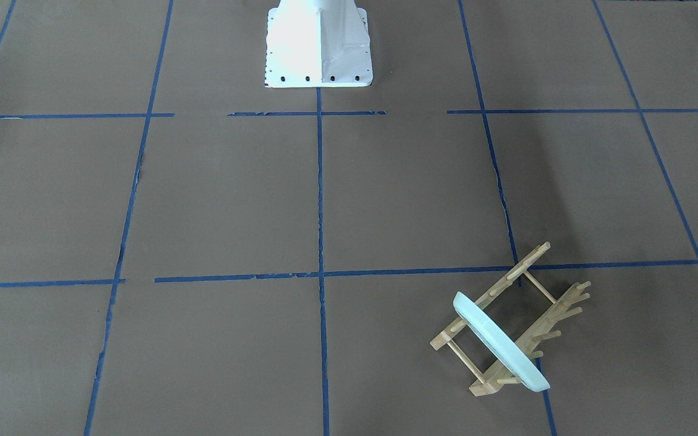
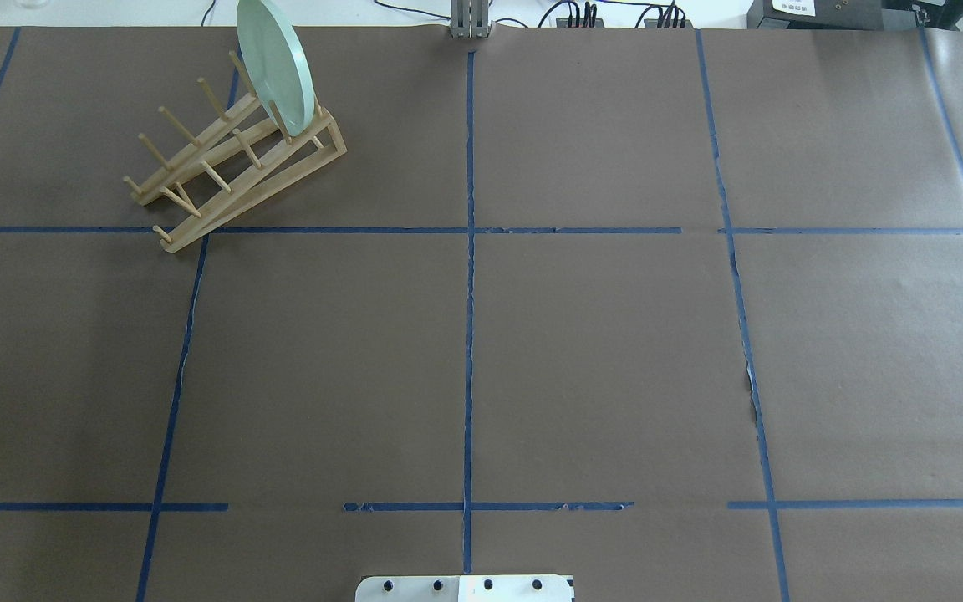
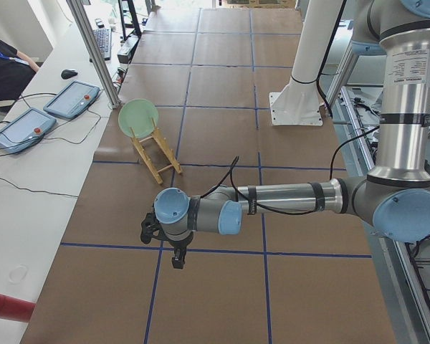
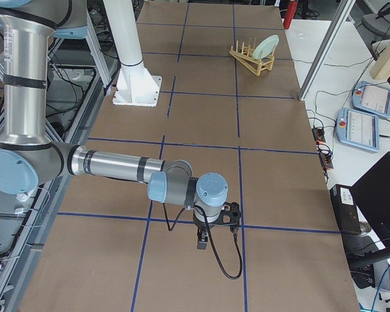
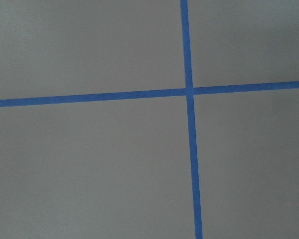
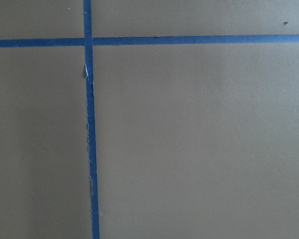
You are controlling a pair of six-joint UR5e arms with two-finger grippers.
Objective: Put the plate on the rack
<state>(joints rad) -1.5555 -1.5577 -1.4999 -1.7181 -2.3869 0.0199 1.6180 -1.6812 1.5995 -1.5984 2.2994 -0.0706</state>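
Note:
The pale mint-green plate (image 2: 274, 63) stands on edge between the pegs at the far end of the light wooden rack (image 2: 231, 167), at the table's far left in the overhead view. Both also show in the front-facing view, the plate (image 1: 497, 339) across the rack (image 1: 552, 315). My left gripper (image 3: 178, 256) hangs over the table well short of the rack (image 3: 158, 154). My right gripper (image 4: 203, 242) hangs over the table's right end, far from the plate (image 4: 268, 44). I cannot tell whether either is open or shut. Both wrist views show only brown paper and blue tape.
The robot's white pedestal (image 1: 319, 45) stands at the table's near middle edge. Blue tape lines (image 2: 470, 251) grid the brown paper. Two tablets (image 3: 72, 99) and cables lie on the white bench beyond the far edge, beside an aluminium post (image 3: 93, 50).

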